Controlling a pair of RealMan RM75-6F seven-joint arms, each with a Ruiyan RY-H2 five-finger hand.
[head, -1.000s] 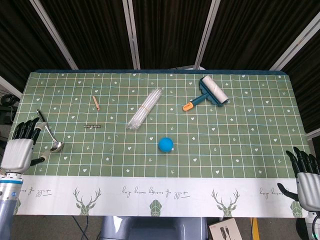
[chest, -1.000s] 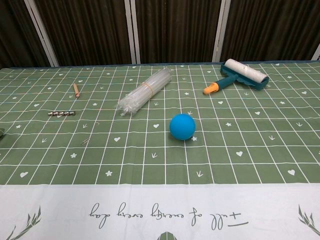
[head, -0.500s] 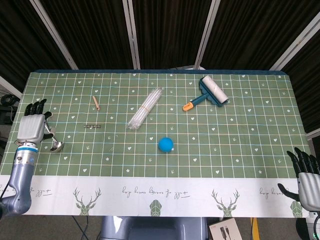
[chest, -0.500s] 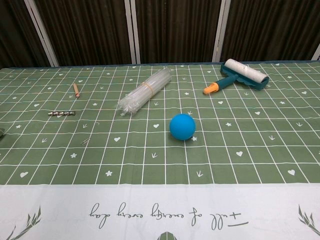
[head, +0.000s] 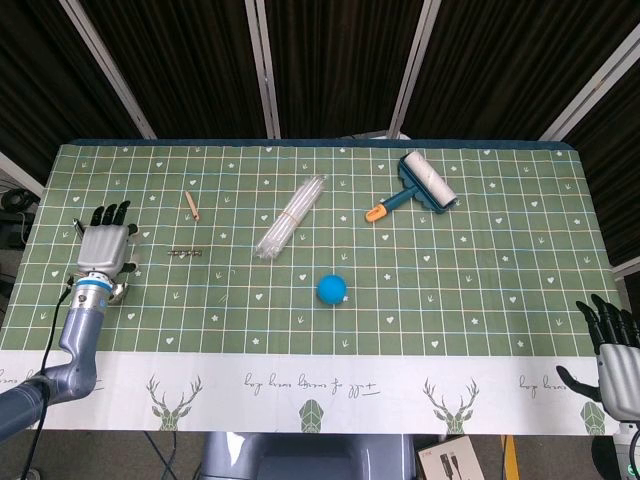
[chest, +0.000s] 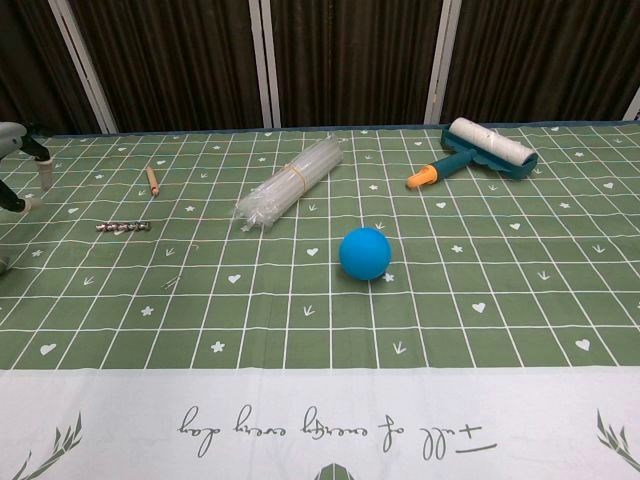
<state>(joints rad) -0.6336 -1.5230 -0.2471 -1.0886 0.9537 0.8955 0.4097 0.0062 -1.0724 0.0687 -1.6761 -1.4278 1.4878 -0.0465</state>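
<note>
Steel ladle (head: 118, 292), one, lies under the left hand (head: 104, 245), whose fingers are spread and grasp nothing. The right hand (head: 612, 355) hangs off the table's (head: 500, 330) near corner, fingers apart, empty. One drill bit (head: 185, 253), one stick (head: 192, 207), one straw bundle (head: 290, 217), one blue ball (head: 332, 289), one lint roller (head: 420, 186).

tablecloth (chest: 330, 430) | cursive script on white border | upside down in chest view | legible
</note>
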